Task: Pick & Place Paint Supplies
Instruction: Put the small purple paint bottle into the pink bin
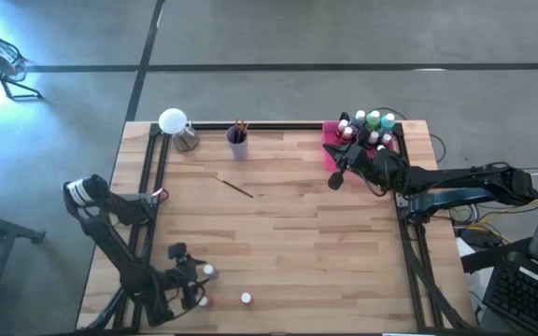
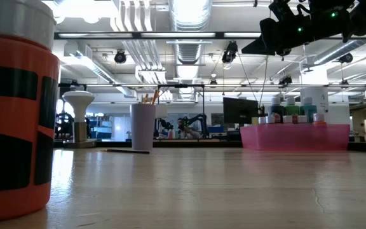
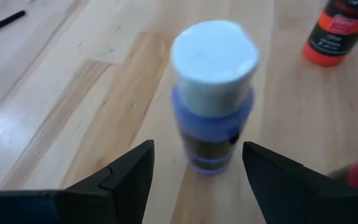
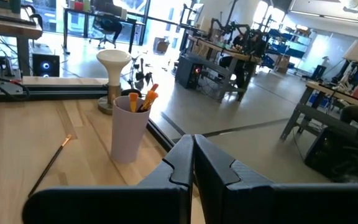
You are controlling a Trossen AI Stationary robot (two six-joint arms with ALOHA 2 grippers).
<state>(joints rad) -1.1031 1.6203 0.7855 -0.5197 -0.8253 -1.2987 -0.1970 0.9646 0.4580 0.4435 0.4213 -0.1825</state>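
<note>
At the desk's near left corner, the left arm reaches low, its fingers [image 3: 194, 180] spread apart either side of an upright blue paint bottle [image 3: 213, 99]. Over the far right corner, the right arm hangs above the pink tray [image 1: 330, 140], fingers [image 4: 192, 162] pressed together, empty.

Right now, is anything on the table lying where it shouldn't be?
Yes. One thin brush lies loose mid-table, while the other brushes stand in the lilac cup. An orange bottle stands upright near the left gripper.

Bright ceiling lights [image 2: 186, 13] glare overhead; the near blue bottle [image 3: 213, 99] is blurred.
</note>
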